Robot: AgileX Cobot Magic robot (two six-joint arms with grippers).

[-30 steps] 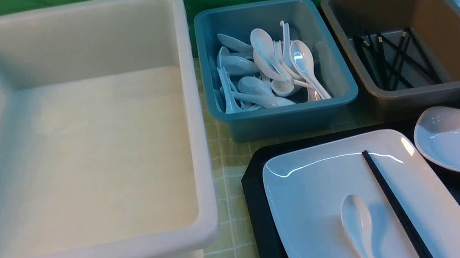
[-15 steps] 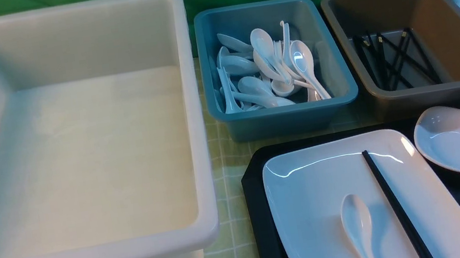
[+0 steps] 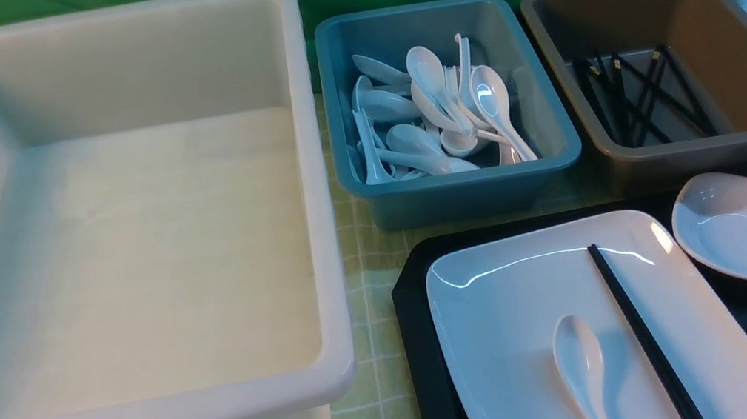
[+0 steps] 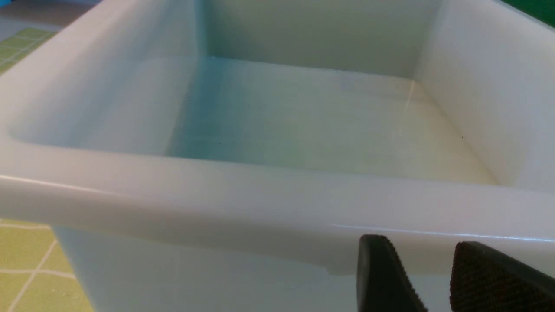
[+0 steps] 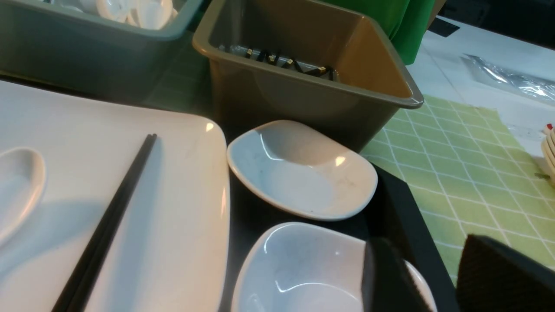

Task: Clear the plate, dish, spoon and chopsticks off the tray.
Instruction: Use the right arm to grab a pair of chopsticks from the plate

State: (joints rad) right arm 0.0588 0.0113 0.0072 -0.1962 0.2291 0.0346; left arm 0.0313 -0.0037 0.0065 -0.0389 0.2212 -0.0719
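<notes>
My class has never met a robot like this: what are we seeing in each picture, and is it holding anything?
This robot has two arms. The front view looks forward from between them; each wrist view comes from a camera on one arm.

On a checked cloth stands a black tray with a white plate, carrying a spoon and chopsticks, beside two small dishes. Bins stand around it.

The left pincer is by the big white bin, the right pincer near a dish. Both are open, holding nothing.

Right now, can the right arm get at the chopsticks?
Looks like yes: the chopsticks lie on the plate with nothing over them, and the right gripper is open, empty and near the tray. The spoon beside them leaves some room.
</notes>
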